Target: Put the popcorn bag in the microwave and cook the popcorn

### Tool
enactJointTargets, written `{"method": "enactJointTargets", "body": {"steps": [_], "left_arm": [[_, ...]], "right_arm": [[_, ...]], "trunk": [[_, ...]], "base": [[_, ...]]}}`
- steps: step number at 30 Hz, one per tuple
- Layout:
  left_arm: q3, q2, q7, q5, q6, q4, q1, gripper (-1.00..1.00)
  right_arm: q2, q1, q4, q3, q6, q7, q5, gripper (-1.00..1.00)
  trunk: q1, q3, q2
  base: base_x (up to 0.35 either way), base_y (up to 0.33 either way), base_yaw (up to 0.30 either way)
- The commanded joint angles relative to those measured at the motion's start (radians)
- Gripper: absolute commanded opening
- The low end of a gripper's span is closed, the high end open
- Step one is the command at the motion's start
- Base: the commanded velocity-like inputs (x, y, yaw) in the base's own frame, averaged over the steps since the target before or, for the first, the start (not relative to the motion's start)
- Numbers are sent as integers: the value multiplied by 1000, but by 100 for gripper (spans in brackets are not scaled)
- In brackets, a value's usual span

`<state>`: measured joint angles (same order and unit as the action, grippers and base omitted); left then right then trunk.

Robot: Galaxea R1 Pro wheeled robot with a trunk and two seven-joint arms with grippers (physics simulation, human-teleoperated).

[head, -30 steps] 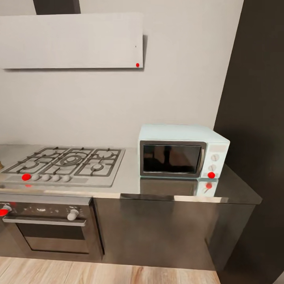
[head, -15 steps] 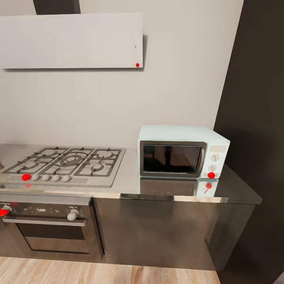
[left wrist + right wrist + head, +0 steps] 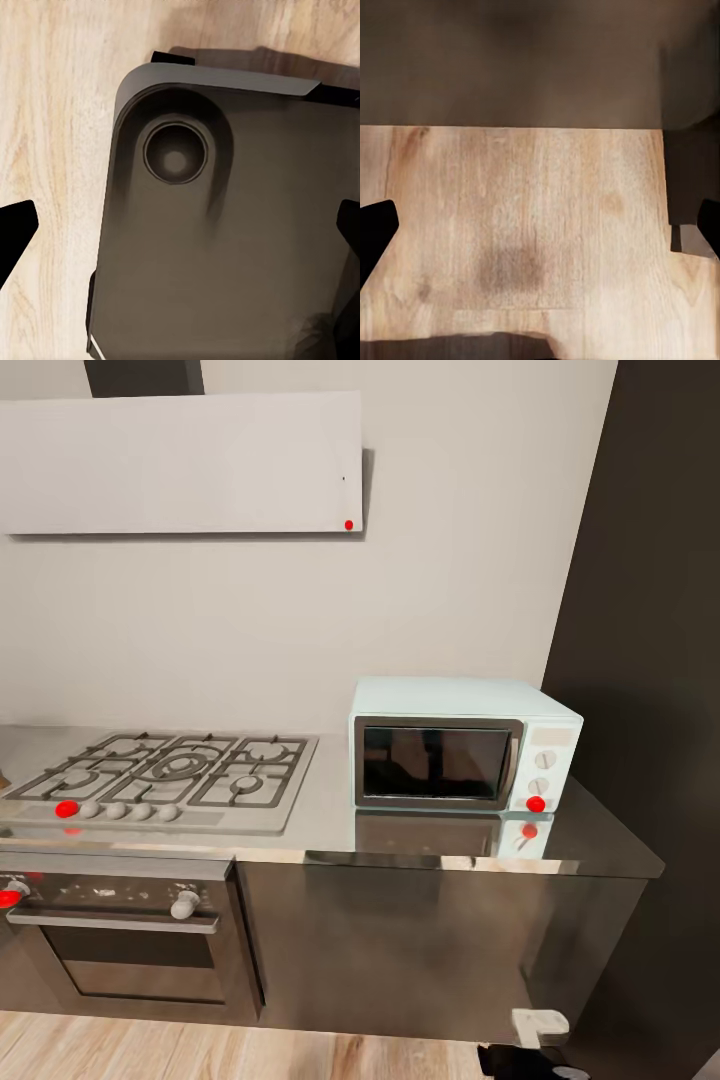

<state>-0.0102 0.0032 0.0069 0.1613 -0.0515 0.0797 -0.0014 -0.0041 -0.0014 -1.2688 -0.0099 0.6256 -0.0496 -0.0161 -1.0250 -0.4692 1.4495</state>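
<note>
While over wood floor (image 3: 540, 225), both claws spread wide, empty.

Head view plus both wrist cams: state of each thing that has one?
microwave: door shut, on the countertop, right of the hob.
gas hob: grates bare, no flame seen.
oven: door shut.
left gripper: open, fingertips wide apart, above the robot's dark base.
right gripper: open, holding nothing, over the wooden floor.
</note>
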Motion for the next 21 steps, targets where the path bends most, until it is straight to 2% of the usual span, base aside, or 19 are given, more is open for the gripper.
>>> {"method": "enactJointTargets", "body": {"steps": [1,2,4,5,10,15,21], "left_arm": [[0,0,1,6,-2,0,0,100],[0,0,1,6,-2,1,0,100],[0,0,1,6,-2,2,0,100],[0,0,1,6,-3,2,0,100],[-1,0,1,6,-3,2,0,100],[1,0,1,6,-4,2,0,100],[1,0,1,5,-4,2,-1,100]], "right_arm": [[0,0,-16,1,10,-6,-2,100],[0,0,-116,2,31,-10,-2,100],[0,-1,-171,1,68,-11,1,100],[0,-69,-226,0,152,-11,5,100],[0,-225,-235,-4,271,-13,5,100],[-1,-354,-234,-9,341,-18,3,100],[-2,-486,-223,-11,377,-99,-4,100]], "trunk": [[0,-1,0],[0,-1,0],[0,-1,0],[0,-1,0],[0,-1,0],[0,-1,0],[0,-1,0]], "base": [[0,0,0],[0,0,0],[0,0,0],[0,0,0],[0,0,0],[0,0,0],[0,0,0]]}}
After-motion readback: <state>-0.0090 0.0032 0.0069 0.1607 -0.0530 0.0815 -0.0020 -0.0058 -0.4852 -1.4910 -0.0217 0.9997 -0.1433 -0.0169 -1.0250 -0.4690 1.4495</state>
